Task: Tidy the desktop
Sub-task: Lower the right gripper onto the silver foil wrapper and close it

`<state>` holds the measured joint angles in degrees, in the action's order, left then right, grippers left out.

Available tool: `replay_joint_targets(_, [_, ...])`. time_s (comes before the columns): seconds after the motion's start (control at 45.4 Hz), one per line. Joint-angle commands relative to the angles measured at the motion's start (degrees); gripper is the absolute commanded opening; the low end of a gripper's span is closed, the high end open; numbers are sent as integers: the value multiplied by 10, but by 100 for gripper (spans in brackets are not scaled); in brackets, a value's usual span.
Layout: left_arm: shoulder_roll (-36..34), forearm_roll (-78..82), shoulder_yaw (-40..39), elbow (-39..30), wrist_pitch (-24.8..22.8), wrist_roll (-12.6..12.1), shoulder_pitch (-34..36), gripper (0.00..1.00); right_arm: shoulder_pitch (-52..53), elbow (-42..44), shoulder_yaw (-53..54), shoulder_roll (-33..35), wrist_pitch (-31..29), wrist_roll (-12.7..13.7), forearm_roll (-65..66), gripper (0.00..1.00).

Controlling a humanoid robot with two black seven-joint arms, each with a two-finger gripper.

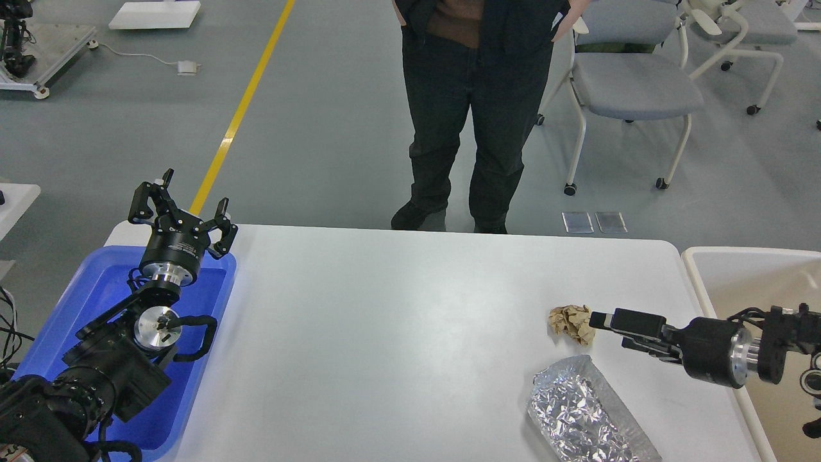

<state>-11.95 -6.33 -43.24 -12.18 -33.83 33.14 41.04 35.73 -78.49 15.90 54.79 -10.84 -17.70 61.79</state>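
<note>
1. Desktop (385,333) fills centre; foil bag (580,414) at 5 o'clock.
2. Right gripper (600,321) at 3 o'clock, tips well above the desktop, not touching crumpled brown paper (571,323); finger spread: cannot tell.
3. Left gripper (179,208) at 10 o'clock, fingers wide, empty, above blue tray (77,301).

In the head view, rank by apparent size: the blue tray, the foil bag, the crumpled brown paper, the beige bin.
1. blue tray
2. foil bag, though cut off by the frame's bottom edge
3. crumpled brown paper, smallest

beige bin: mostly out of frame, so I cannot rank it.
</note>
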Motion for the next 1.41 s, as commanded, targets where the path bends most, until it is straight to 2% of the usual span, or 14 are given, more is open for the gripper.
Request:
replay_joint_targets(0.0, [0, 0, 0, 0, 0, 0, 0, 100, -2, 3, -38, -10, 45, 0, 31, 100])
replay_joint_targets(0.176, [0, 0, 0, 1, 0, 0, 0, 100, -8, 4, -75, -24, 105, -3, 81, 100])
replay_joint_targets(0.375, [0, 0, 0, 1, 0, 0, 0, 100, -9, 20, -140, -31, 180, -18, 96, 100])
replay_joint_targets(0.749, [0, 0, 0, 1, 0, 0, 0, 100, -36, 88, -190, -79, 265, -44, 98, 100])
replay_joint_targets(1.146, [0, 0, 0, 1, 0, 0, 0, 100, -47, 185, -176, -130, 274, -76, 91, 100])
replay_joint_targets(1.389, [0, 0, 0, 1, 0, 0, 0, 100, -56, 199, -178, -136, 274, -97, 87, 100])
